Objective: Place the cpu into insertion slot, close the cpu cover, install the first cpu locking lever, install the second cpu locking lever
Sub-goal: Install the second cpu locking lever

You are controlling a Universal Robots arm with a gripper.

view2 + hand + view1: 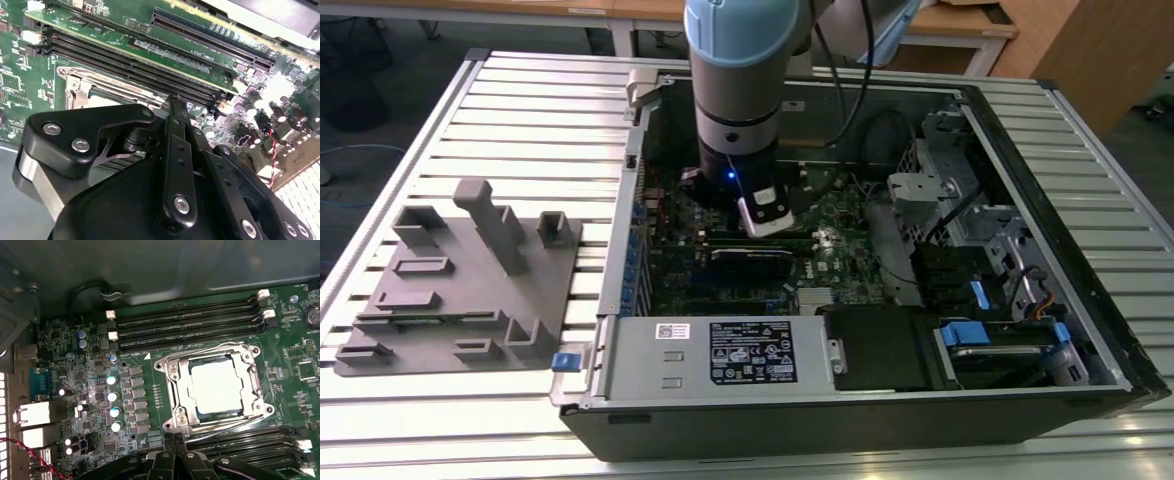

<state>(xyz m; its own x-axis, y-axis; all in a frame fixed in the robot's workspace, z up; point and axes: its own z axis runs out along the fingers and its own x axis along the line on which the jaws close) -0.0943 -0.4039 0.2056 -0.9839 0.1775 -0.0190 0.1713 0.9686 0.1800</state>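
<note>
The cpu sits seated in the insertion slot, with the cpu cover shut down over it as a frame, so the chip is pinned flat; jaws of the gripper pressed together, holding nothing, tips just beside the socket's 6 o'clock edge in the first wrist view, likely by a lever; arm reaches down into the open computer case on the counter.

1 arm reaching straight down, wrist vertical, claw fingertips pressed together, gripping nothing
</note>
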